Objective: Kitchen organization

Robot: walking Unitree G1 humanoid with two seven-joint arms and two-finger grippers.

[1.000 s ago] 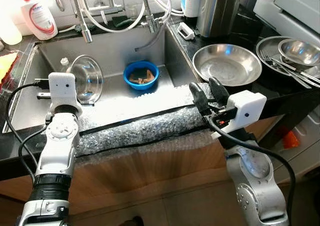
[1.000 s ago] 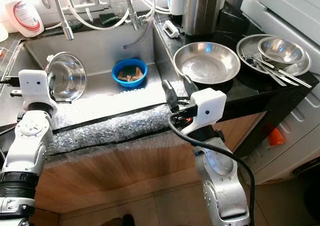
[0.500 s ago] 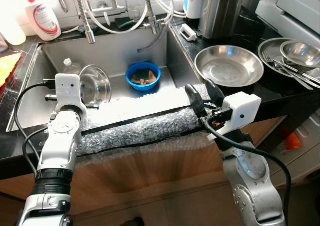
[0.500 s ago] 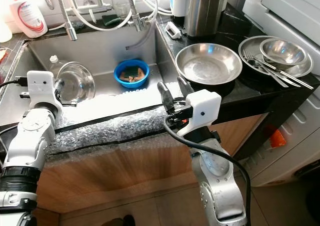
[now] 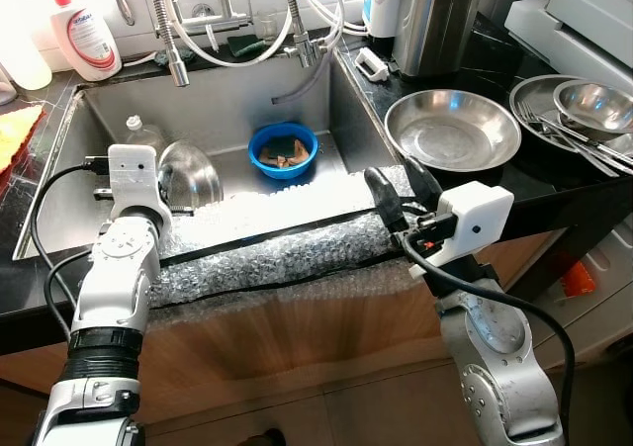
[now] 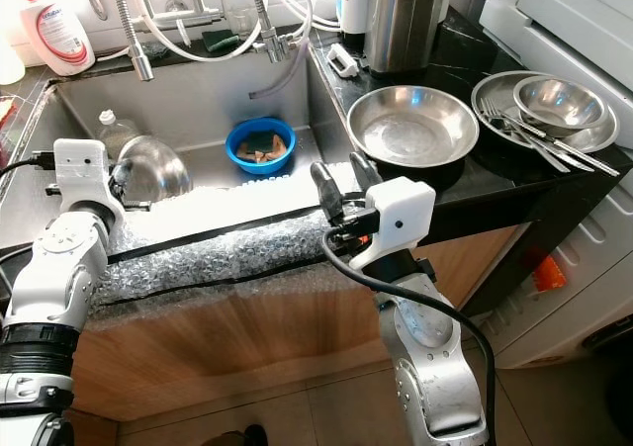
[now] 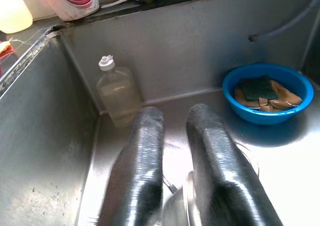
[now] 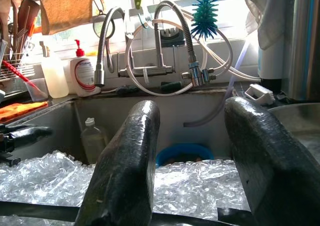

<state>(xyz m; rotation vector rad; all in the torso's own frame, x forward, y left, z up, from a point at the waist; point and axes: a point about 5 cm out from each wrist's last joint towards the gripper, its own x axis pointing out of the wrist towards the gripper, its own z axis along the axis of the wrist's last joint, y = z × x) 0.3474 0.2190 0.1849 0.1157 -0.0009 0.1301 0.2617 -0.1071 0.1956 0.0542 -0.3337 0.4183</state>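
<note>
A steel bowl (image 5: 194, 177) leans tilted in the sink (image 5: 59, 204), its rim (image 7: 186, 206) pinched between the fingers of my left gripper (image 7: 175, 117), which is shut on it. Behind it, by the sink's back wall, stands a small clear bottle (image 5: 138, 133). A blue bowl (image 5: 283, 149) with a green sponge and brown scraps sits mid-sink. My right gripper (image 5: 393, 172) is open, its fingers pointing up over the bubble wrap (image 5: 277, 253) on the sink's front edge, holding nothing.
On the black counter to the right lie a wide steel pan (image 5: 452, 130) and stacked steel plates with a bowl and cutlery (image 5: 584, 110). Faucets and hoses (image 5: 237, 21) hang at the back. A soap bottle (image 5: 84, 31) stands back left.
The view shifted a little. The steel bowl in my left gripper has tipped further over and down in the sink. My right gripper has hardly moved.
</note>
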